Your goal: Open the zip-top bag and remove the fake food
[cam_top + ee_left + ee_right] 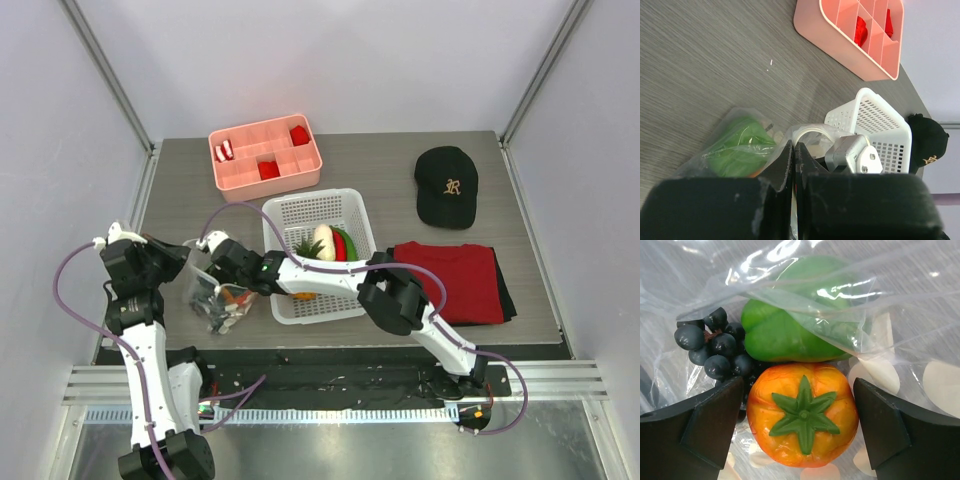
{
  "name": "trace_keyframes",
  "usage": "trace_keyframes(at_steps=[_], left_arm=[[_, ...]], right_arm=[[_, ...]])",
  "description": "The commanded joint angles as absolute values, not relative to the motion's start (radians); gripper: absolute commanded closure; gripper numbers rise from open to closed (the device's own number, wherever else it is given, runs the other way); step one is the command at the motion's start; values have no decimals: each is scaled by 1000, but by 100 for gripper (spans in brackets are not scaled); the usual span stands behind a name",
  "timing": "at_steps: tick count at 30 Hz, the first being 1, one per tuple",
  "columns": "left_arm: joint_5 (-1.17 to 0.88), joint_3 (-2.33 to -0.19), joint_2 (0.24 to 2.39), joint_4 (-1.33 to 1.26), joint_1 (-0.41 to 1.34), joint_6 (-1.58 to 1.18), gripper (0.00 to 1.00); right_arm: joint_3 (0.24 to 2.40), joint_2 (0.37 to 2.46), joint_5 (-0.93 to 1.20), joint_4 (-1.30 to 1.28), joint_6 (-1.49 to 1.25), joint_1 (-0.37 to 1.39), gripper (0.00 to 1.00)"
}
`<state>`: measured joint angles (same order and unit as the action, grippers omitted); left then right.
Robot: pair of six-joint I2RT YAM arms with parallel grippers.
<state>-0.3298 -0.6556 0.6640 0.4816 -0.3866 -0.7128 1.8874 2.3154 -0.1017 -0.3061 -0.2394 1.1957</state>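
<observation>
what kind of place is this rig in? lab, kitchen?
Looks like a robot lab test cell: plain white walls on metal framing close in one table, left arm and right arm bolted at its near edge, and the props are unrelated: pink tray, cap, basket.

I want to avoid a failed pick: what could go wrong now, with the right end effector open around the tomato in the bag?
The right end effector straddles the tomato, but the grapes sit right beside one finger, so closing may pinch them too. The zip-top bag film drapes just beyond over the green fruit and might snag on withdrawal.
</observation>
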Motion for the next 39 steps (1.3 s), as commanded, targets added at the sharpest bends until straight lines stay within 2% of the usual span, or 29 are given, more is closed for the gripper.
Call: trace_keyframes(at_steps=[1, 2, 3, 5, 6, 11, 13, 14, 21, 27, 39], left_arm=[[-304, -653, 657, 437, -385, -675, 100], [-304, -653, 655, 436, -387, -676, 100], [-308, -653, 655, 436, -385, -678, 100], [-311, -657, 653, 436, -387, -680, 100], [-317, -657, 653, 436, -385, -680, 100], [-354, -652, 641, 428, -385, -677, 100], [-360, -652, 635, 430, -385, -673, 100], [-359, -655, 631, 439, -387, -670, 100], [-368, -672, 612, 463, -387, -672, 100], [-403, -687, 592, 474, -385, -687, 100], [-431, -707, 551, 503, -385, -712, 100]], right_arm=[[1894, 2310, -78, -298, -262, 1203, 8], [1894, 2309, -80, -296, -261, 1201, 11], [1898, 2313, -84, -299, -259, 1203, 20], [1905, 2306, -80, -299, -261, 1203, 31], [1904, 2299, -77, -299, -259, 1203, 43], [1901, 2220, -98, -299, -255, 1203, 77], [1896, 2188, -109, -296, -252, 1203, 83], [1891, 2171, -110, -292, -250, 1201, 89], [1784, 1984, -118, -131, -276, 1201, 99], [1674, 1852, -133, -6, -299, 1197, 99], [1540, 1850, 63, 354, -497, 1101, 99]])
